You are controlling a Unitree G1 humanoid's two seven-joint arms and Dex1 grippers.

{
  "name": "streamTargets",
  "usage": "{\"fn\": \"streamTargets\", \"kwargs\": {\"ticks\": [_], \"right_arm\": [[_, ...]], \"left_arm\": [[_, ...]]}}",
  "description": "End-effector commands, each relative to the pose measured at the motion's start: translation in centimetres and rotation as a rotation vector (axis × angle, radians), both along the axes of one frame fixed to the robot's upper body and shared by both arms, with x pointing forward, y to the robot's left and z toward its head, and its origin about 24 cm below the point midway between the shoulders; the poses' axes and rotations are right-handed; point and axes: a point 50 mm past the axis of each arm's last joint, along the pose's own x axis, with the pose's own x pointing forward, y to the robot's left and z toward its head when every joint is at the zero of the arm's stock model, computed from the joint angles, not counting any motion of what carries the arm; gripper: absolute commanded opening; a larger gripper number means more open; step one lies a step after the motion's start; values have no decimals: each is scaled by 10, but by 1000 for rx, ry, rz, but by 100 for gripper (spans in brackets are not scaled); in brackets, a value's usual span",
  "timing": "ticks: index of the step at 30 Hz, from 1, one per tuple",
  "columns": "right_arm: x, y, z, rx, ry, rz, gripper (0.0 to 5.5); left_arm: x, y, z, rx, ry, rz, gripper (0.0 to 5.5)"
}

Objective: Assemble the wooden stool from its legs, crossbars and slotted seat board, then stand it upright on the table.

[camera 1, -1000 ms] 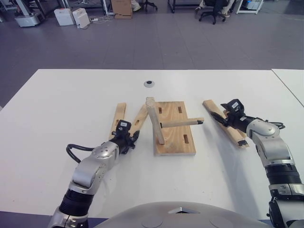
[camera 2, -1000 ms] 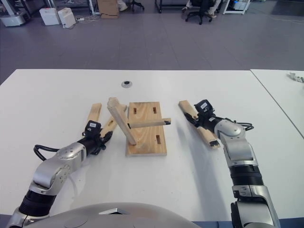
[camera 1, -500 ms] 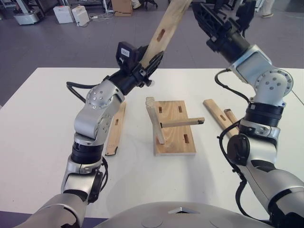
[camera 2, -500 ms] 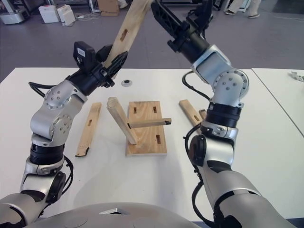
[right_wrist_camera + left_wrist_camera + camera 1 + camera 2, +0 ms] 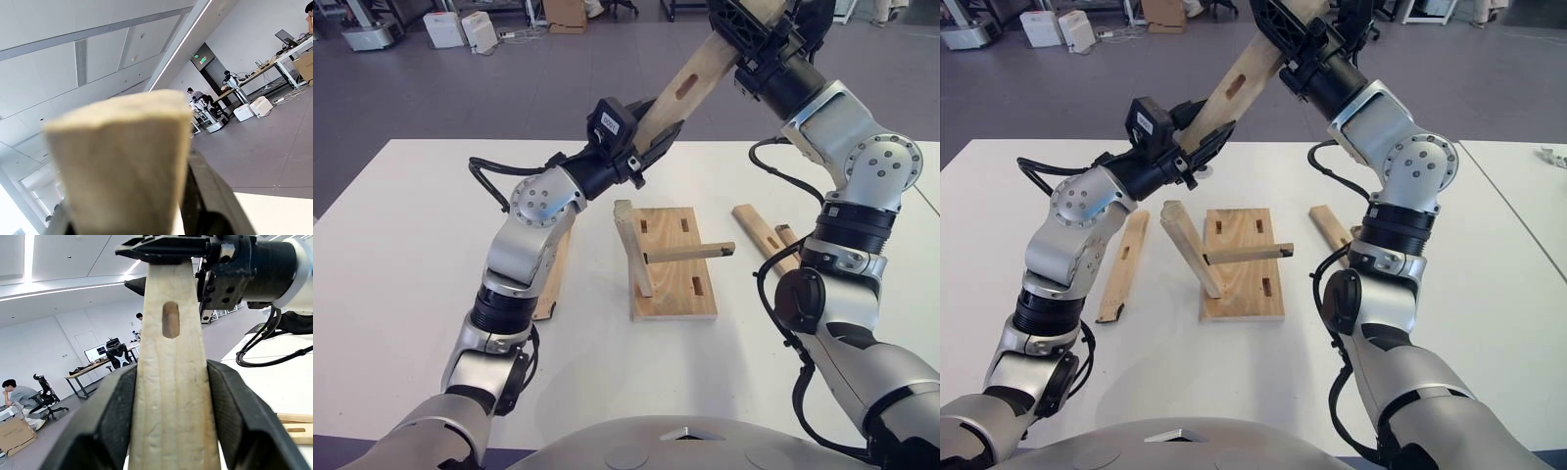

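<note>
A slotted wooden leg (image 5: 689,88) hangs slanted in the air above the table, held at both ends. My left gripper (image 5: 651,144) is shut on its lower end, and the left wrist view has black fingers (image 5: 115,421) pressed on both sides of the leg (image 5: 171,382). Up high, my right gripper (image 5: 754,44) is shut on the upper end (image 5: 122,161). Below, the seat board (image 5: 674,279) lies flat on the table. One leg (image 5: 633,250) stands tilted on it, with a crossbar (image 5: 690,253) sticking out to the right.
Another leg (image 5: 551,279) lies on the white table (image 5: 411,245) left of the board, partly behind my left arm. Two more wooden pieces (image 5: 757,228) lie right of the board, behind my right arm. A second table (image 5: 915,162) adjoins at the far right.
A second ago both grippers were down at pieces lying on the table; they now hold one leg aloft. Over the last half second the left gripper moved right and the leg tilted flatter.
</note>
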Motion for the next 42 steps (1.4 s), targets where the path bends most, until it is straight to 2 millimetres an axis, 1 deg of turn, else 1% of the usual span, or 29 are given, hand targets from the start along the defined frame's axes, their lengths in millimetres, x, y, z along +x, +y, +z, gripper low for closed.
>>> {"fn": "streamTargets", "kwargs": {"ticks": [1,2,3,4,5,7,8,9,11,12,13,14,17,20,23,28,31,33,35,36,39,42], "right_arm": [[-4,-10,-8,-4,24,-17,100],[-6,-13,-10,3,26,-28,100],[-7,-21,-14,-5,30,-65,100],[-10,-29,-19,-16,38,-109,100],[-15,-44,-28,-9,59,-168,100],[-35,-75,-59,-30,135,-313,100],[-53,-88,-81,-45,206,-377,100],[-69,-94,-98,-69,264,-416,100],[-97,-97,-125,-80,372,-465,100],[-107,-96,-134,-78,411,-481,100],[-113,-95,-140,-79,442,-494,100],[-119,-95,-146,-90,472,-519,100],[-124,-95,-160,-161,526,-574,100],[-125,-99,-163,-235,522,-634,100],[-125,-105,-157,-275,489,-669,100],[-126,-106,-152,-334,459,-683,101],[-123,-108,-144,-431,394,-735,101],[-118,-104,-132,-490,313,-758,103],[-116,-93,-124,-548,236,-735,103],[-117,-87,-127,-579,220,-708,103],[-122,-73,-144,-661,247,-632,102],[-121,-65,-155,-728,284,-606,102]], "left_arm": [[-4,-1,-2,45,-39,-24,208],[-3,0,-3,53,-41,-17,208],[-2,3,-4,63,-42,0,208],[-1,4,-4,68,-42,12,246],[0,6,-5,72,-38,31,257],[1,18,-7,55,-25,80,304],[0,27,-6,17,-11,115,320],[-2,36,-5,-21,1,142,338],[-7,46,-1,-103,10,167,379],[-9,47,2,-136,8,166,391],[-12,48,5,-164,6,163,413],[-14,45,7,-179,1,149,419],[-20,37,10,-191,3,113,420],[-24,32,10,-186,4,91,420],[-26,30,8,-180,7,93,420],[-28,30,9,-187,5,91,420],[-29,30,11,-193,-2,90,420],[-30,27,12,-200,-5,81,420],[-32,22,12,-207,-2,63,420],[-33,19,12,-208,0,49,420],[-36,7,11,-210,4,5,420],[-37,-2,9,-210,15,-23,420]]}}
